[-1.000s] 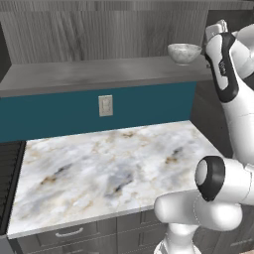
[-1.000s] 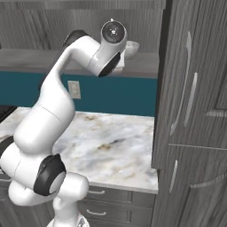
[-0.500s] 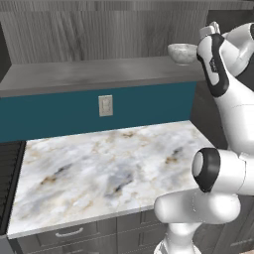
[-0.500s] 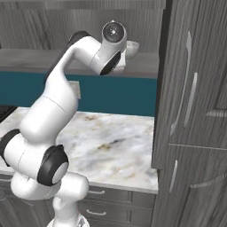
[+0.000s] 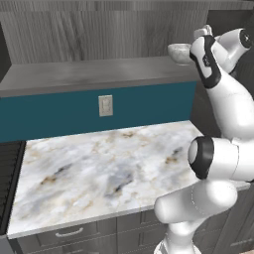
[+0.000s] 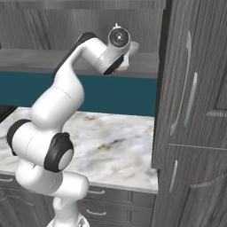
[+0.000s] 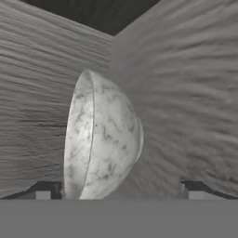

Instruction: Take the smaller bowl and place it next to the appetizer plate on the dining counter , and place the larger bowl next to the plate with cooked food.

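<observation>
Hand view first: we see the smaller bowl (image 7: 104, 139), mottled grey-white like marble, close in front of us and rolled sideways in the picture because the hand is turned. Its rim faces the left of that view and its rounded underside and small foot face the right. Our gripper (image 7: 118, 189) has its two dark finger tips (image 7: 46, 189) standing wide apart at the bottom of the picture, one on each side of the bowl, and nothing is clamped between them. The left tip sits just beside the bowl's rim; we think there is a small gap, but the tip is partly cut off and we cannot be sure it is not touching. The right tip is clearly apart from the bowl. Behind the bowl, grey wood-grain walls meet in a corner.

From the left base view, the bowl (image 5: 179, 52) stands upright on the grey shelf (image 5: 94, 74), near its right end, with the arm's wrist right next to it and covering its right side. Below the shelf runs a teal wall panel (image 5: 59, 111) with a pale wall outlet (image 5: 105, 105), and under that the marble worktop (image 5: 99, 171) over grey drawers (image 5: 69, 233).

From the right base view, the raised wrist hides most of the bowl (image 6: 133, 46), and a tall grey cabinet (image 6: 195, 115) stands just to its right.
</observation>
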